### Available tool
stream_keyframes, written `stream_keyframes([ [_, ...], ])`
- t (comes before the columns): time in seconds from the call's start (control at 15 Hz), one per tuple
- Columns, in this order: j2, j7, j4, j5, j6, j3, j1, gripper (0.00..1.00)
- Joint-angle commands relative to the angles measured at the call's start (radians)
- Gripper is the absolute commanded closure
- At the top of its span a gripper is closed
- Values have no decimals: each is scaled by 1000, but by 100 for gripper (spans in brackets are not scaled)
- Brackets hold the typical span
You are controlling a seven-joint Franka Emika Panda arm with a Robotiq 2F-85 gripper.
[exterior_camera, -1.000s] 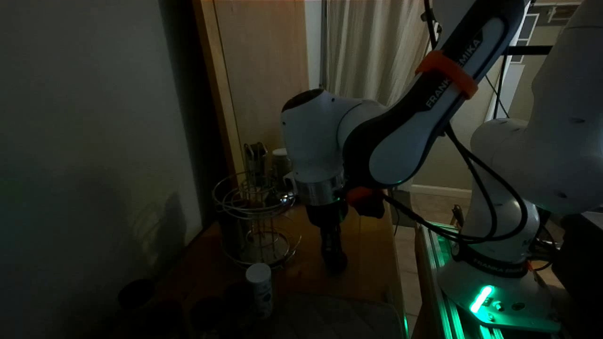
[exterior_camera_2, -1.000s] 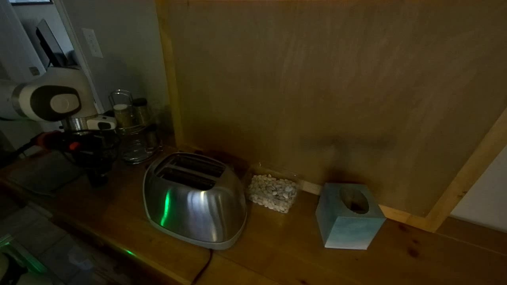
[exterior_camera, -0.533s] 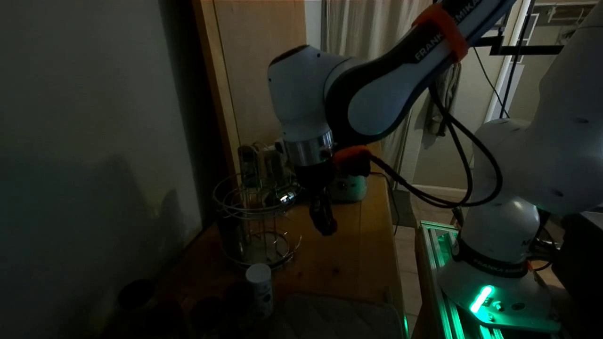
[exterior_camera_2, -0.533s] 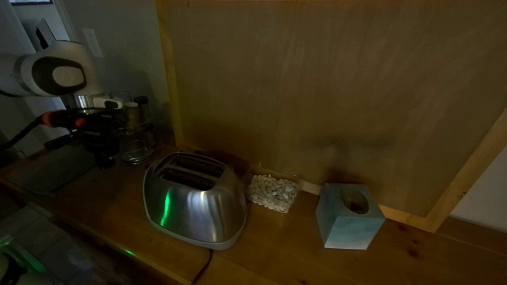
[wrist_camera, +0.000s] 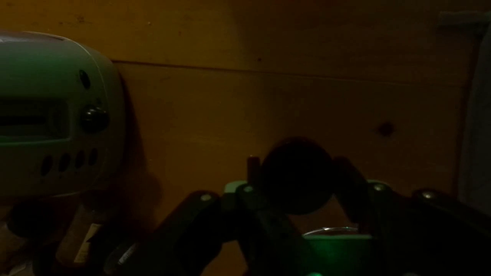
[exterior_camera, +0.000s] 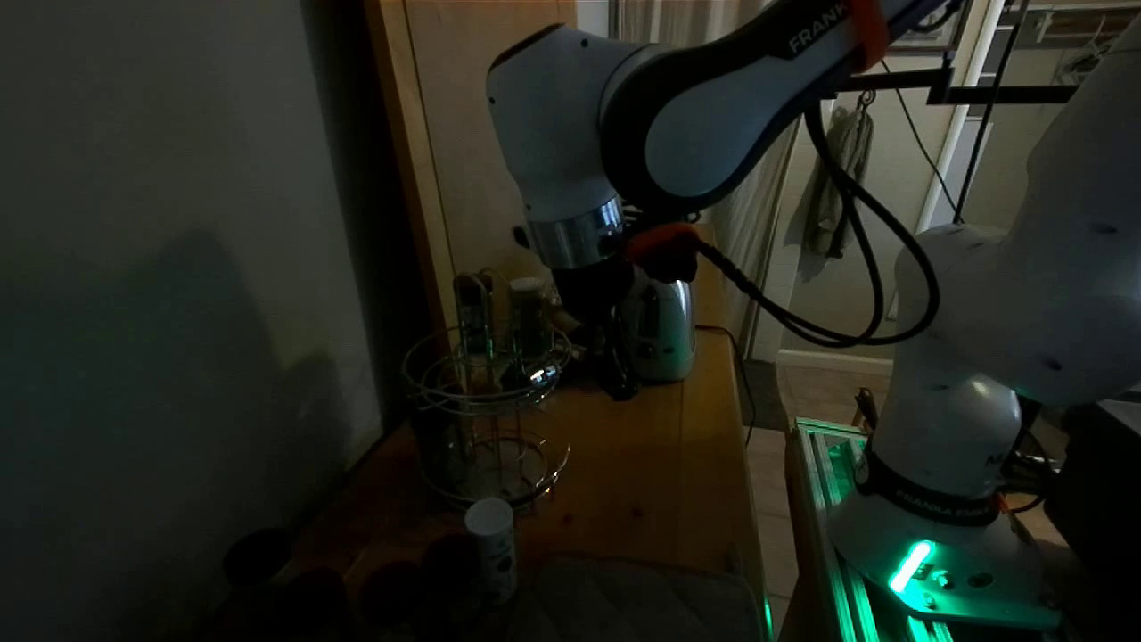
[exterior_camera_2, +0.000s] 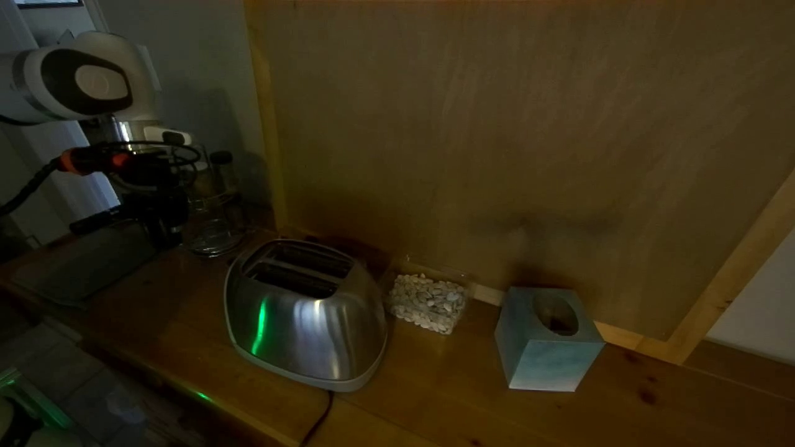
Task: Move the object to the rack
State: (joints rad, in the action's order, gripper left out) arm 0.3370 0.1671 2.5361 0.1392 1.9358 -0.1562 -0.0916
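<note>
Wrist view alone shows fingers (wrist_camera: 351, 184) clasping the object (wrist_camera: 297, 172).

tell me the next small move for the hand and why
Probably ease the hand sideways toward the rack. The wrist view shows the hand apparently clamped on a dark round object, and both exterior views seem to show it beside the rack, not over it. Whether it is high enough is hard to tell.
</note>
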Motion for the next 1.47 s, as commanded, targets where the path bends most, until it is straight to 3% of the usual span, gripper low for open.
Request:
stream_keyframes([
  [0.0,12,31,-27,51,-52,3,20,76],
  [0.73,200,109,-95,98,-24,17,81,76],
  [1.4,174,81,-206,56,-14,-12,43,76],
])
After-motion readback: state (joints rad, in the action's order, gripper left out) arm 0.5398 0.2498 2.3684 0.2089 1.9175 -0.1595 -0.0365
